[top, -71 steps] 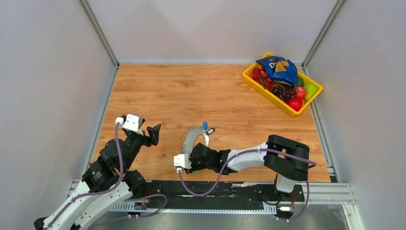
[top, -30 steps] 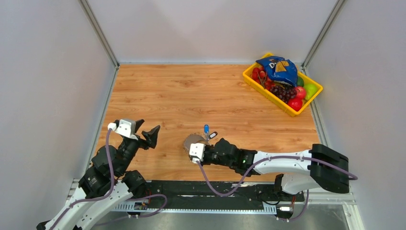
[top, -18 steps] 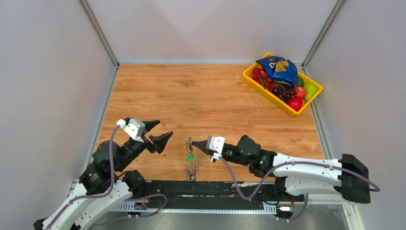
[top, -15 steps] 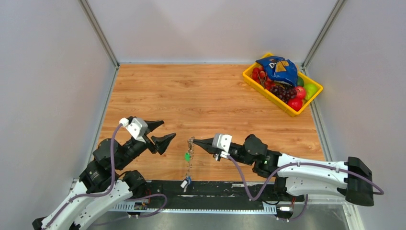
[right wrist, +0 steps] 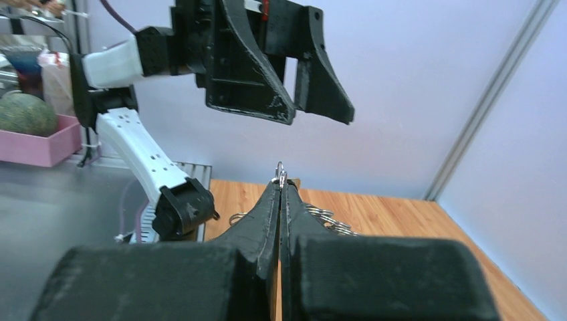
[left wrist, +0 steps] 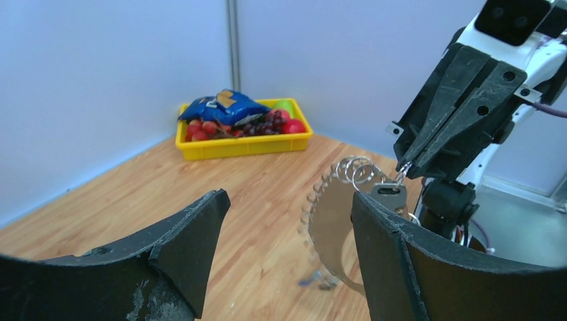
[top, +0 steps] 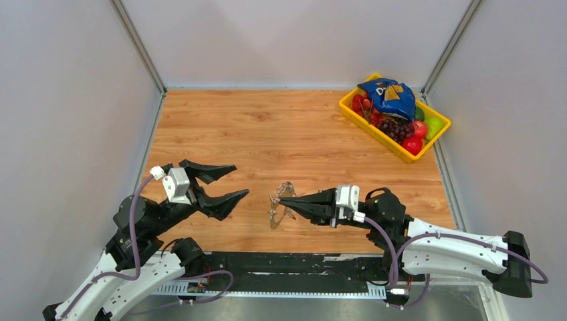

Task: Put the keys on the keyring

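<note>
My right gripper (top: 283,198) points left above the table, shut on a small link at the top of the keyring (top: 275,206). From the left wrist, the keyring (left wrist: 319,224) is a toothed grey hoop hanging below the right gripper (left wrist: 405,165). Small wire rings (left wrist: 354,170) and a silver key (left wrist: 388,194) bunch at its top. A blurred blue tag (left wrist: 309,281) dangles at the bottom. My left gripper (top: 241,180) is open, level with the hoop and a short way left of it. Its fingers (left wrist: 194,231) frame the hoop without touching. In the right wrist view the pinched link (right wrist: 279,172) pokes out at the right gripper (right wrist: 279,187).
A yellow basket (top: 346,105) with fruit and a blue snack bag (top: 389,95) sits in the far right corner. Grey walls close in the wooden table (top: 267,134) on three sides. A pink tray (right wrist: 40,148) stands off the table.
The right arm lifted the keyring off the table and turned to point left, the hoop swinging below. The open left gripper moved right and forward toward it.
</note>
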